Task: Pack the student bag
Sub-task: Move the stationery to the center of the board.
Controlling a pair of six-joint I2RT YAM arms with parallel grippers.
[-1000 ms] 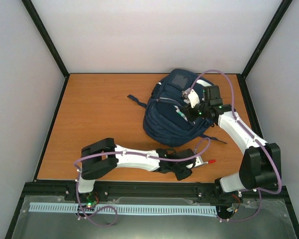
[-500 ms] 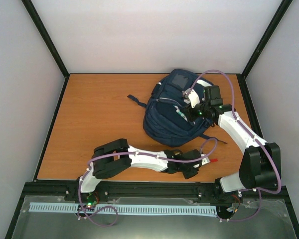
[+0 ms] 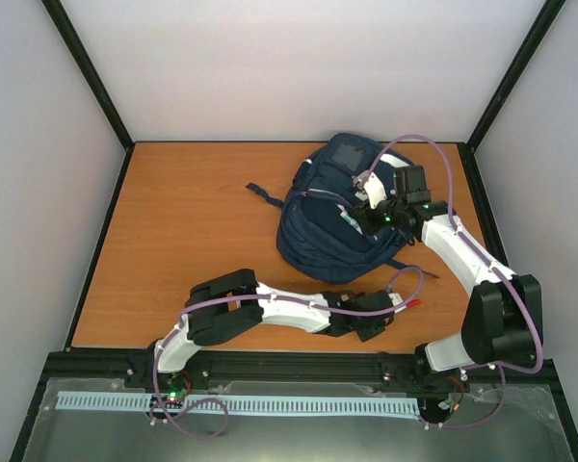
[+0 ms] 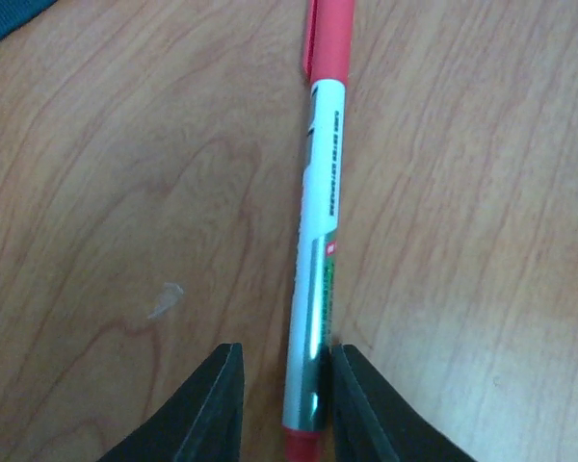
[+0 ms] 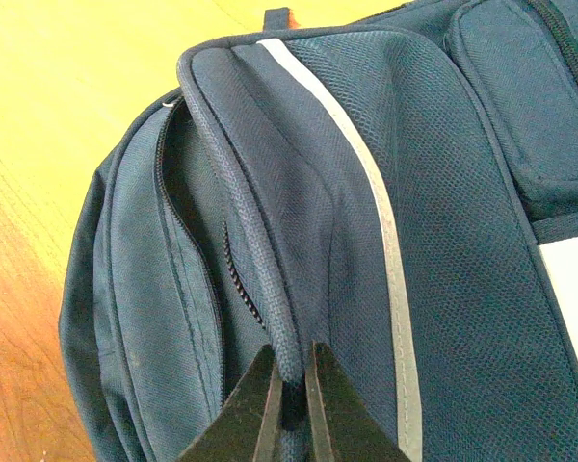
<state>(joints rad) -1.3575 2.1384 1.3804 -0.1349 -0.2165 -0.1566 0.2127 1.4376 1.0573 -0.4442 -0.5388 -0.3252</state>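
**Student bag: soft shell held by its seam; pen lined up for the other arm**

We find the student bag (image 3: 332, 226) lying on the bench (image 3: 193, 241), directly under and ahead of the right pincer (image 5: 289, 390). That pincer is clamped on a corded seam ridge beside a gaping zip opening (image 5: 188, 250).

We judge the bag soft and slack, bulky but probably light. Its panels will fold rather than keep shape, so the piped ridge is the sound hold.

The left pincer (image 4: 284, 414) sits low over the bench with its jaws apart. A red-capped pen (image 4: 318, 221) lies between them, pointing straight ahead and touching one finger only. The pen looks thin, hard and smooth, so we judge it liable to roll.

A corner of the bag shows ahead and to the left of this pincer. A loose strap (image 3: 260, 195) trails off the bag's side farthest from the right pincer. We judge the narrow opening the main obstruction.
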